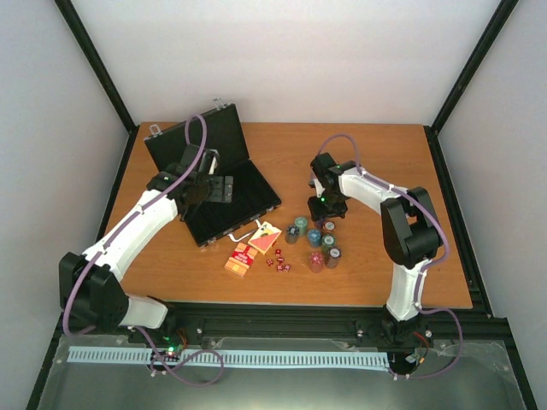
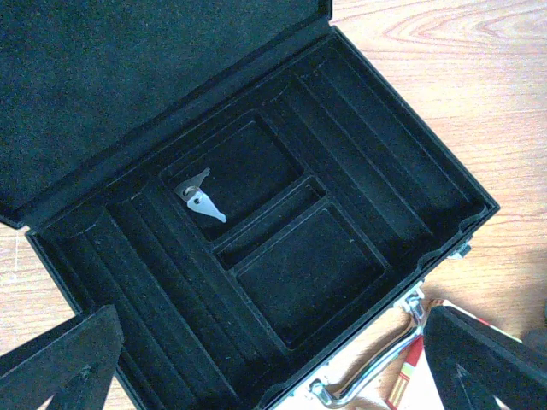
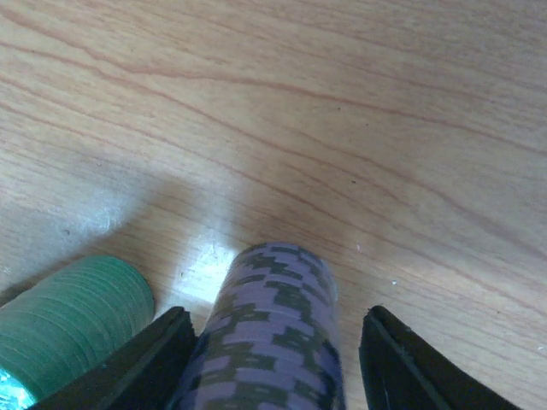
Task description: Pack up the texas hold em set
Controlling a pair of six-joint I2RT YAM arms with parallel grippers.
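The black briefcase (image 1: 250, 193) lies open at the left of the table, its lid (image 1: 202, 139) raised at the back. Its felt tray (image 2: 309, 265) holds only two small silver keys (image 2: 199, 198). My left gripper (image 1: 214, 190) hangs over the tray, open and empty (image 2: 282, 346). Several chip stacks (image 1: 314, 239) stand at the middle of the table. My right gripper (image 1: 328, 208) is down among them. Its open jaws (image 3: 275, 323) straddle a purple chip stack (image 3: 278, 282): the left finger touches it, the right stands apart. Two red/orange card boxes (image 1: 264, 238) (image 1: 240, 260) and small dark-red dice (image 1: 279, 263) lie in front of the case.
A green chip stack (image 3: 68, 318) stands just left of the purple one. The case's silver handle (image 2: 386, 376) faces the card boxes; one box (image 2: 405, 377) lies right beside it. Black frame posts run along the table's edges.
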